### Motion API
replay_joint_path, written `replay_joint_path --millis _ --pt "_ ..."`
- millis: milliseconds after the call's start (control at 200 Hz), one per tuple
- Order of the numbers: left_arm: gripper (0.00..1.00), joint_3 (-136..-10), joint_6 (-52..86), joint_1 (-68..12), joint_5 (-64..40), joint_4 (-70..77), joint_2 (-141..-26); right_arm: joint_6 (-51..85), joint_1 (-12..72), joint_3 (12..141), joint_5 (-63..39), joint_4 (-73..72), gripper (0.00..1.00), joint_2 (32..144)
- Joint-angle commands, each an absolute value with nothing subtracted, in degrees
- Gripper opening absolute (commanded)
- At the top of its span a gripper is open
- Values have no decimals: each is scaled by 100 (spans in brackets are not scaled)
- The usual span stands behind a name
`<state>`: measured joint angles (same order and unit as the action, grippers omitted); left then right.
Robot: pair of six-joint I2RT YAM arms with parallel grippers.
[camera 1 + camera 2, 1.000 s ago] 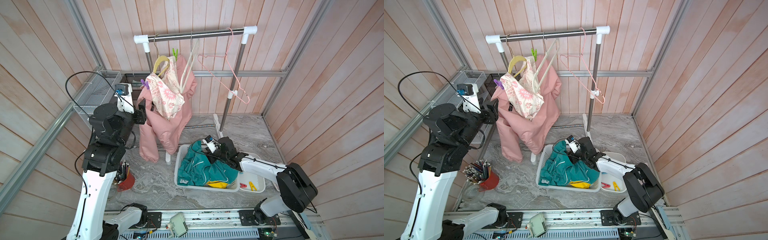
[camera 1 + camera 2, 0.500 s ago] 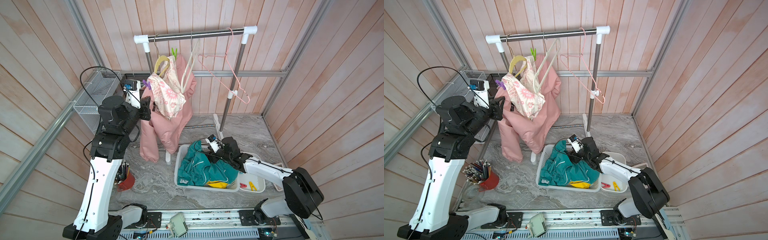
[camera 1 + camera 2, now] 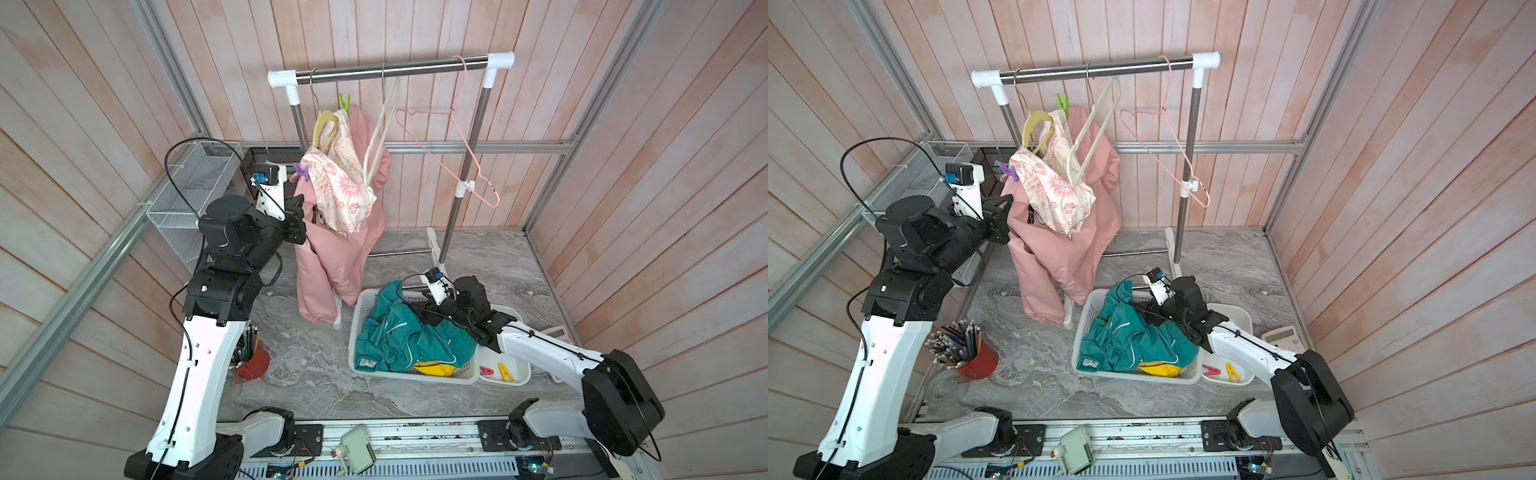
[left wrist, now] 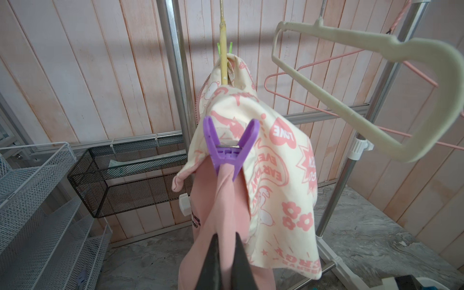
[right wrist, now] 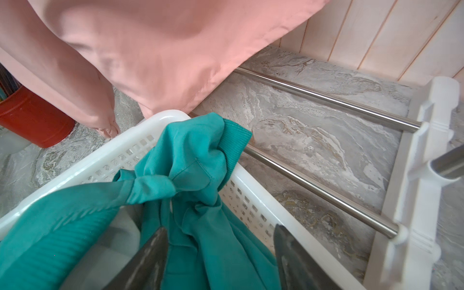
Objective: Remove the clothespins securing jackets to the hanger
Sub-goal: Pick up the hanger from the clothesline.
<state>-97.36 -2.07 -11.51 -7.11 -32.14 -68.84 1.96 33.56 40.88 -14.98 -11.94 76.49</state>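
Our left gripper (image 4: 226, 247) is pinched shut on a fold of the pink jacket (image 3: 332, 253), just below the purple clothespin (image 4: 229, 148). That pin clamps the jacket's shoulder to the yellow hanger (image 3: 323, 129), and a green clothespin (image 3: 344, 101) sits higher on the same hanger. Our right gripper (image 5: 218, 251) hangs with its jaws wide apart over the teal jacket (image 3: 399, 336) in the white basket (image 5: 160, 118), gripping nothing. We hold cloth, not the pin, so we judge this grip is for steadying. We should keep the pull light and straight down so the hanger does not swing or twist. The pin's two flared tails must then be squeezed squarely together, and the pin drawn off along the fabric rather than yanked sideways.
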Motion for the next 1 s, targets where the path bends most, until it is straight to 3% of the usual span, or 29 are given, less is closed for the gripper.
replay_joint_path --millis 0,290,995 --pt "0 -9677 -93 -1130 -924 -3131 -6744 315 3304 4034 -1326 -1236 69 7526" --pt "0 -9736 205 -1128 -415 -2691 -6679 506 3176 3810 -1081 -1352 69 7234" --pt "0 -9989 729 -1134 -912 -1554 -6268 670 3055 3740 -1178 -1381 70 7165"
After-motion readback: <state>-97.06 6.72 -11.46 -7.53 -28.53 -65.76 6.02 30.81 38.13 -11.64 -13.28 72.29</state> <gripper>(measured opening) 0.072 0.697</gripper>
